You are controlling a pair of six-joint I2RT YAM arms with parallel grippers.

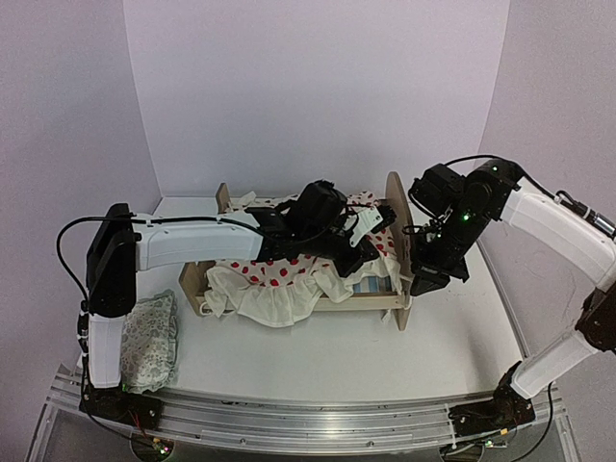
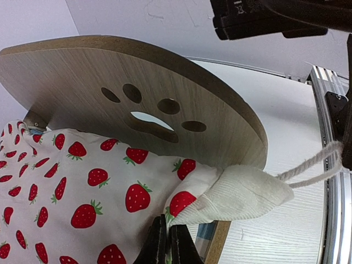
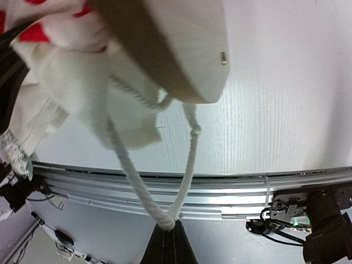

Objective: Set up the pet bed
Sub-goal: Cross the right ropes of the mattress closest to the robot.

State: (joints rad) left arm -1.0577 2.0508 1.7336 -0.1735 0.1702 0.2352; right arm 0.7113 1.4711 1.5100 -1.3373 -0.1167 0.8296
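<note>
The pet bed (image 1: 397, 207) stands mid-table, its plywood headboard (image 2: 82, 71) with the paw-print cutout on the right. A cream blanket (image 1: 279, 289) printed with red strawberries lies over it and hangs off the front side. A strip of blue-striped mattress (image 1: 371, 286) shows below it. My left gripper (image 2: 168, 242) is shut on the blanket's edge (image 2: 181, 206) beside the headboard. A white rope loop (image 3: 132, 176) runs from the blanket's ribbed corner (image 2: 247, 192) round the headboard's edge (image 3: 176, 49). My right gripper (image 3: 168, 228) is shut on that loop, just outside the headboard.
A small pale patterned pillow (image 1: 149, 342) lies on the table at the near left, by the left arm's base. The metal rail (image 1: 308, 423) runs along the near edge. White walls close in the back and both sides.
</note>
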